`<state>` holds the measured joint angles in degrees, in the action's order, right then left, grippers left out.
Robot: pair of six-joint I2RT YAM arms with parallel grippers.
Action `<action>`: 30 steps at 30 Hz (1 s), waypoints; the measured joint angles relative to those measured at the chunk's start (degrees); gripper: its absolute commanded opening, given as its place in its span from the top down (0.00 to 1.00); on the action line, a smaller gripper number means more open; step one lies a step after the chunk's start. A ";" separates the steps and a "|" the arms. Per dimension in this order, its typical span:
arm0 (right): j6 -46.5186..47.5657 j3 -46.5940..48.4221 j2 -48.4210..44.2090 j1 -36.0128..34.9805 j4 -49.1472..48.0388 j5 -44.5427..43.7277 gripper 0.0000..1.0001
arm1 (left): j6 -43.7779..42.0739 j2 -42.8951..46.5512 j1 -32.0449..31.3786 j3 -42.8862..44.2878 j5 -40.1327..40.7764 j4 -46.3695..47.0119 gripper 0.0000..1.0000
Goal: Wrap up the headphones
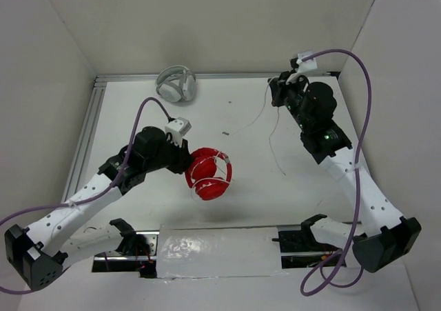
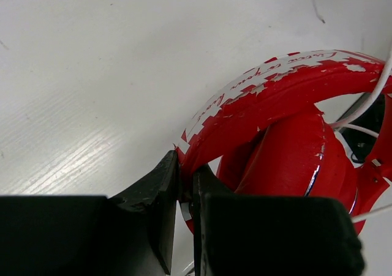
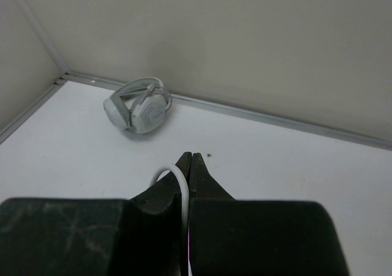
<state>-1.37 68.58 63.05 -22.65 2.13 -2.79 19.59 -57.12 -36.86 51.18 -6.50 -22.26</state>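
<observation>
1. The headphones (image 1: 209,175) sit just left of centre in the top view. The left gripper (image 1: 187,161) pinches them at the headband (image 2: 263,98), its jaws clamped tight on the red band.
2. The right gripper (image 1: 279,92), in the upper right of the top view, is clamped on the thin white cable (image 3: 166,177). A small loop of it shows beside the fingertips in the right wrist view.
3. White strands cross the red ear cups, so I judge the winding is under way. Slack cable trails over the desk (image 1: 138,125) between the two arms.
4. The next move probably calls for the right gripper to bring the cable toward the headphones and lay another turn round them under light tension, with the left gripper as anchor.
5. The white-grey headphones (image 1: 176,83), at the top of the frame, lie well apart.
</observation>
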 measured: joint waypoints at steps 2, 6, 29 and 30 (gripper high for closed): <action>-0.07 -0.42 1.77 0.13 0.00 0.26 1.00 | -0.13 1.77 -0.07 -0.24 -1.53 0.02 1.00; -1.29 -1.18 6.58 2.27 -0.13 1.29 1.00 | -0.37 6.03 -0.09 -0.90 -4.81 0.35 1.00; -13.90 -2.19 36.54 13.57 -0.20 14.69 1.00 | 1.86 20.83 -0.15 -1.60 -10.82 0.15 1.00; -14.10 -2.69 36.33 13.49 -0.94 15.69 1.00 | 2.05 20.68 -0.15 -1.22 -10.36 0.15 1.00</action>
<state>-15.46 65.89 99.37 -9.17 1.19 12.91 21.65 -36.45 -37.01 49.95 -16.86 -22.11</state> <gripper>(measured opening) 0.008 0.231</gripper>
